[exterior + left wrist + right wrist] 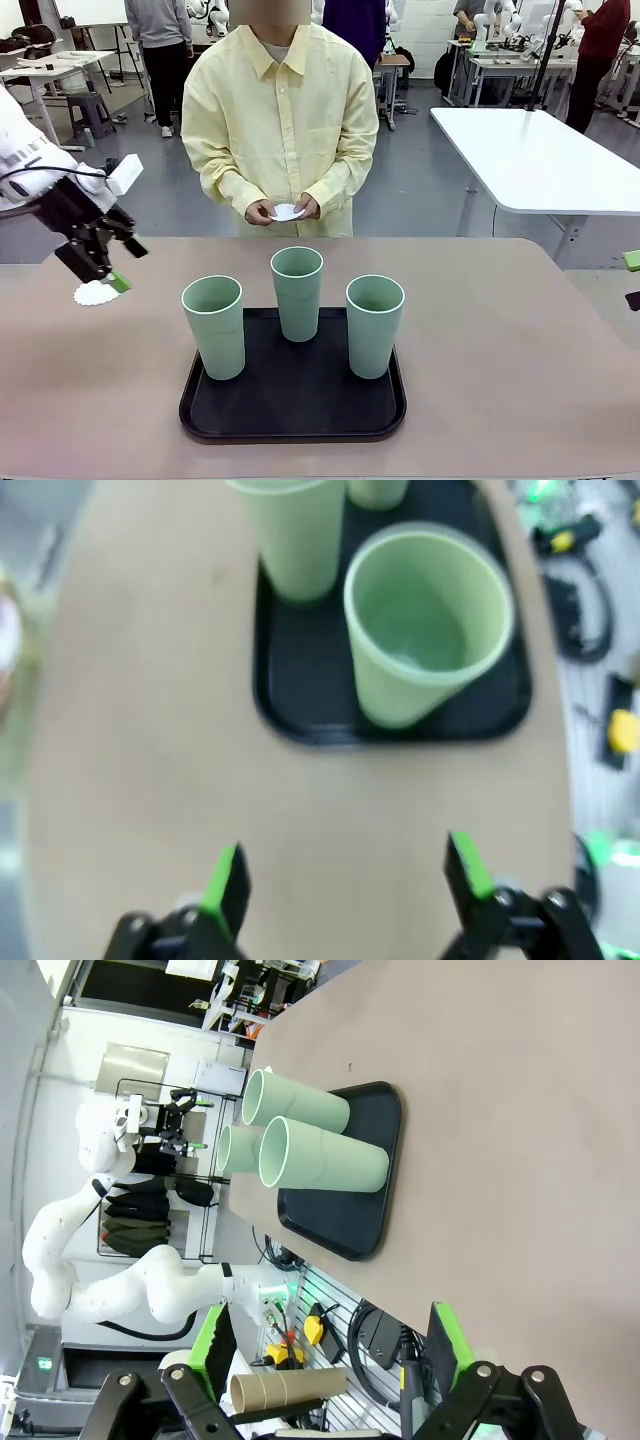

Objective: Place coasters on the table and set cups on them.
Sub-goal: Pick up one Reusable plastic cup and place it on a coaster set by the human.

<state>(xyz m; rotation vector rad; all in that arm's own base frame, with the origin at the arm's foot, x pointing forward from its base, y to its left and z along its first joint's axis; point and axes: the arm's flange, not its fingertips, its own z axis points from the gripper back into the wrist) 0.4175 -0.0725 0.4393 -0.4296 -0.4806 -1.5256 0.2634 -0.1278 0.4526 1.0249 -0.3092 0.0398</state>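
The beige-brown table [520, 380] spans the front view. At its far edge a person [285, 110] in a pale yellow shirt stands facing the robot, forearms bent inward at waist height.

The white left arm [22, 150] comes in from the left edge and slopes down toward the tabletop, wrist pitched forward so the left gripper [106, 274] points down and slightly inward, well above the table's left part. In the left wrist view its 2 green-padded fingers stand wide apart with bare tabletop between them and nothing clamped.

A black tray [300, 425] sits at the table's middle, near the robot's side. 3 mint-green cups [213, 325] stand upright on it, mouths up: 1 at the left front, 1 at the back centre, 1 at the right front, all apart from each other.

The right gripper [330, 1345] hangs beyond the table's right edge, a green pad just showing at the front view's right border. In its own wrist view the fingers are spread, holding nothing.

A white lacy coaster [92, 294] lies flat on the table, appearing just beside the left gripper's lower green pad in the front view. A 2nd coaster [287, 212] is held between the person's hands [260, 212], in front of the shirt, above the table's far edge.
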